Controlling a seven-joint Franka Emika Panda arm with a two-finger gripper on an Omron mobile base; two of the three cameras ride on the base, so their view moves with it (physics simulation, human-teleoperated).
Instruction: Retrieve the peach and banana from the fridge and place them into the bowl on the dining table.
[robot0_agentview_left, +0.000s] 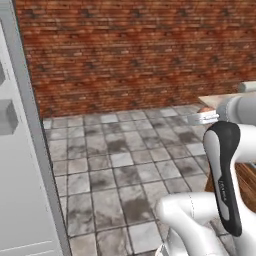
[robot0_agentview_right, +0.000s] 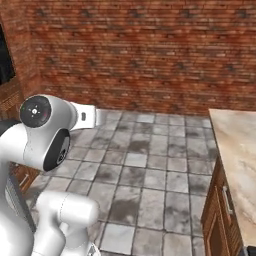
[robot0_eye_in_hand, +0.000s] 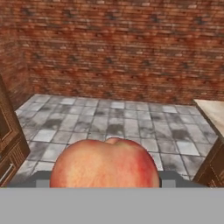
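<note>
While you watched through the hand camera, the peach (robot0_eye_in_hand: 105, 162) sat right in front of the lens, held between the jaws of the tool (robot0_eye_in_hand: 105, 179), which stood fairly wide around it. Beyond lay the tiled floor (robot0_eye_in_hand: 118, 122) and brick wall (robot0_eye_in_hand: 122, 48), with the bench (robot0_agentview_right: 237, 150) corner at the right.

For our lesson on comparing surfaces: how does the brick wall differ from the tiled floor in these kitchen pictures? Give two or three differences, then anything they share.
The brick wall is reddish-brown; the tiled floor is grey with dark blotches. The wall is built of small, narrow bricks in offset rows; the floor is laid in larger, squarish tiles on a straight grid. The wall stands upright; the floor lies flat. Both show dark joint lines and a mottled, worn look.
</note>
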